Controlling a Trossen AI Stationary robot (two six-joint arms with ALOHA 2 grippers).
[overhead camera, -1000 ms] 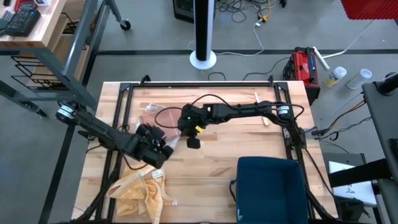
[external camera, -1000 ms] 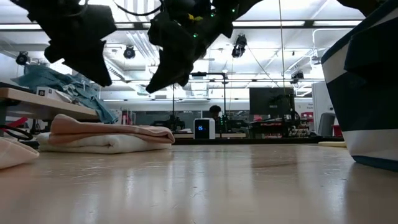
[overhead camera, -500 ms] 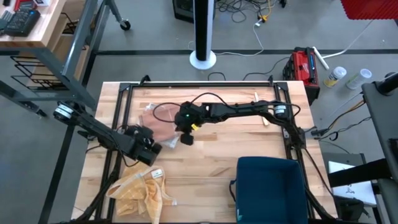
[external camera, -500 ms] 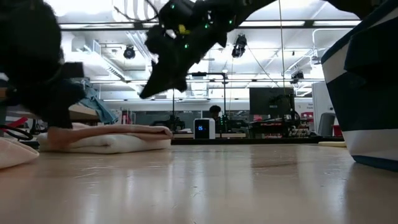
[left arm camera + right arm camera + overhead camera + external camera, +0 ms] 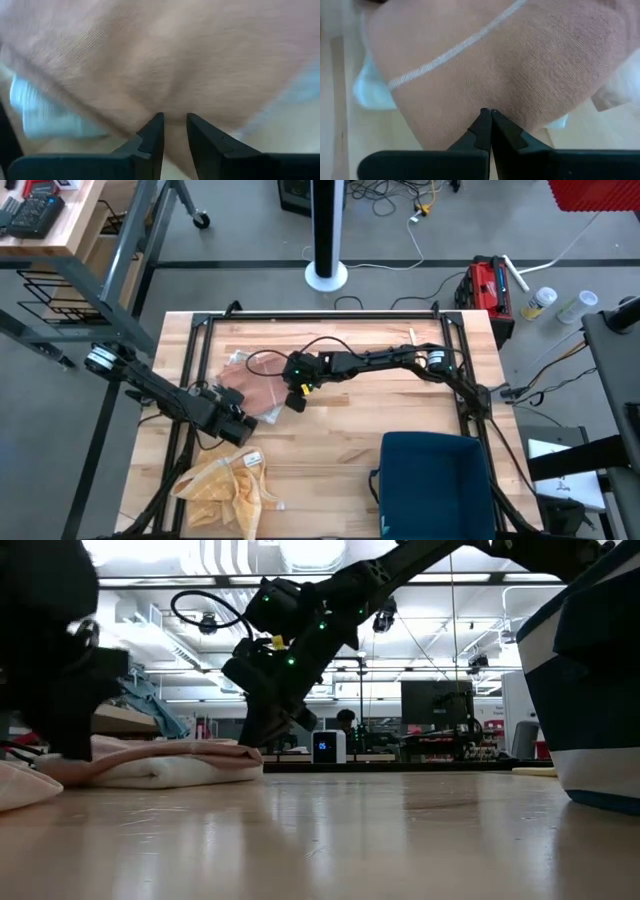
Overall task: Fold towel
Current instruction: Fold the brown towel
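Folded pink towel [image 5: 252, 384] between part-open left end effector [image 5: 174, 131] and closed right end effector [image 5: 491, 113].

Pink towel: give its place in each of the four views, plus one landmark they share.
High view: pink towel, left of centre, between both tools.
Low view: at left, folded on the table.
Left wrist view: fills the frame.
Right wrist view: fills most of it.
Shared landmark: wooden table.
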